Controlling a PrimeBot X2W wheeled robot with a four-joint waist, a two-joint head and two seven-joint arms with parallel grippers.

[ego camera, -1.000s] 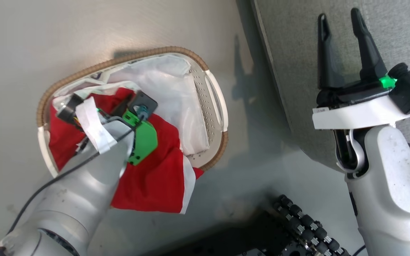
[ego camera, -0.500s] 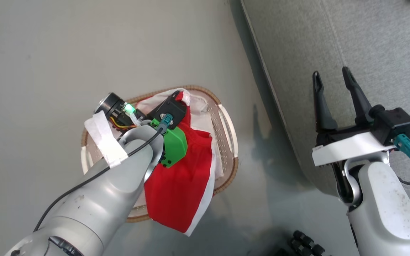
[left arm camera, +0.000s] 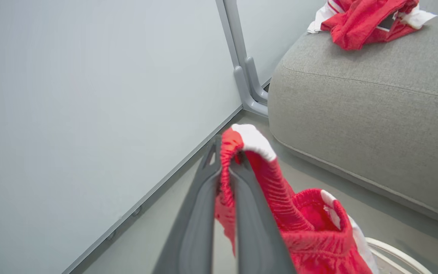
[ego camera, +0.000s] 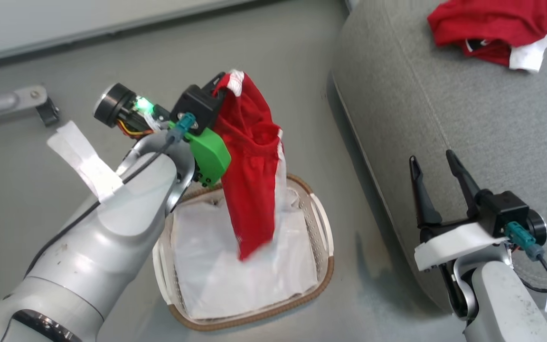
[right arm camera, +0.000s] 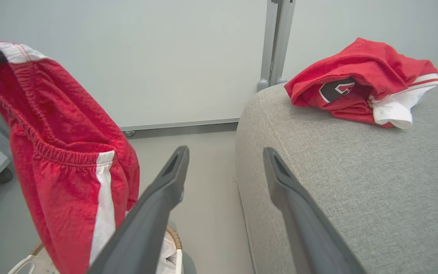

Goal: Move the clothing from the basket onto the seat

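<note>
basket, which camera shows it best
The head view: the basket shows nearly whole from above, brown rim, perforated wall and white liner, with the red garment hanging over its middle. The left wrist view catches a sliver of rim; the right wrist view, bits of rim at its bottom edge.

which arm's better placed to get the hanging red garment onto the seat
Left. The left pincer is shut on the red garment, which hangs over the basket, so it likely only needs to swing to the seat. The right pincer is open and empty beside the seat.
</note>
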